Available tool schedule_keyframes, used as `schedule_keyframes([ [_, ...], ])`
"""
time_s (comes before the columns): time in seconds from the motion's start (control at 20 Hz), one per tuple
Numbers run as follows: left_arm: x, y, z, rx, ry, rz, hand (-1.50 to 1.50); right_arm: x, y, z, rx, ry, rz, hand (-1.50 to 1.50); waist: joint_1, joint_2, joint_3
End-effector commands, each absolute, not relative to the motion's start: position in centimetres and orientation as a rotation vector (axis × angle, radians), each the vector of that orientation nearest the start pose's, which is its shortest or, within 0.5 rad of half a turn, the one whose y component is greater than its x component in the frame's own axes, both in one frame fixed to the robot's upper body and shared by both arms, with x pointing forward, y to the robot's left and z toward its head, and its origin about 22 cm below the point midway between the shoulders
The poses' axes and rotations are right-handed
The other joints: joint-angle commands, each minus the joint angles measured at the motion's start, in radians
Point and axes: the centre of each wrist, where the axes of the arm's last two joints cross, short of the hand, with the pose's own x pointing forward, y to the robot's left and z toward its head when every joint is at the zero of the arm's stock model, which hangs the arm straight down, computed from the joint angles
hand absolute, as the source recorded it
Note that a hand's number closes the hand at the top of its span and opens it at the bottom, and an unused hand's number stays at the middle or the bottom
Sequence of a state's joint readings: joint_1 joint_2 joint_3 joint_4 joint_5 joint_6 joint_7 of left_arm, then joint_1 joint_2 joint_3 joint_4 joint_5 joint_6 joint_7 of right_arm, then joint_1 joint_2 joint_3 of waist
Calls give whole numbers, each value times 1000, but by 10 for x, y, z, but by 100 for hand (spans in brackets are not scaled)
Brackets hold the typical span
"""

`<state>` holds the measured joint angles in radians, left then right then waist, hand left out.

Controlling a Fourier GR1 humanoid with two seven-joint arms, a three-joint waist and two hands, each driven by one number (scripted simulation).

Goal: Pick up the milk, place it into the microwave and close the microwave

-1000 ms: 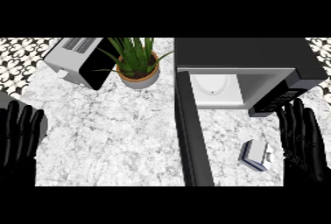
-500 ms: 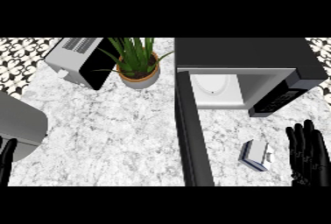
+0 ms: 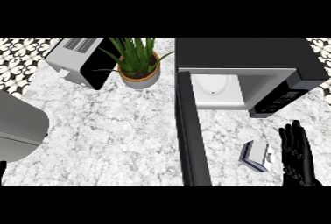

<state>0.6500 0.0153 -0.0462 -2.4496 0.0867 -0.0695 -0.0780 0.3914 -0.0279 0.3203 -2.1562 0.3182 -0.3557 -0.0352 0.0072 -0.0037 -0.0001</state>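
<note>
Lower right of the head view, you've got the right hand (image 3: 297, 158) over the marble counter (image 3: 116, 131), fingers straight and pointing up-frame, holding nothing.

- The milk (image 3: 256, 156) sits on the counter just left of that hand, between it and the microwave door (image 3: 194, 140). It's a white carton with a blue side. The gap to the hand is very thin, so you can't call contact either way. Nothing is curled round it.
- The milk is outside the microwave (image 3: 249, 59), in front of the cavity and nearer the lower edge.
- The door is swung fully open. It reads as a dark bar running from the cavity's left front corner down to the lower edge.
- The cavity is white, and the round turntable (image 3: 216, 89) inside has nothing on it. The control panel (image 3: 281, 101) is to the right of the opening.
- There's a grey object at the left edge. The left hand (image 3: 2, 171) shows only as a black sliver at the lower left corner, so you can't tell its state.
- Upper left there's a toaster (image 3: 77, 59), with a potted plant (image 3: 139, 65) just to its right. Both are well apart from the milk.
</note>
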Motion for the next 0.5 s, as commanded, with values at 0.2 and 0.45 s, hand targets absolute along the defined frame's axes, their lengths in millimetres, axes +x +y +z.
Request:
schedule_keyframes([
  [0.2,69,260,118,109,-1948,96,-150,137,-224,39,-401,-1809,-112,-150,-4,1,0],
  [0.45,54,259,133,109,-1951,74,-150,143,-224,-16,-470,-1772,-139,-150,5,0,1],
])
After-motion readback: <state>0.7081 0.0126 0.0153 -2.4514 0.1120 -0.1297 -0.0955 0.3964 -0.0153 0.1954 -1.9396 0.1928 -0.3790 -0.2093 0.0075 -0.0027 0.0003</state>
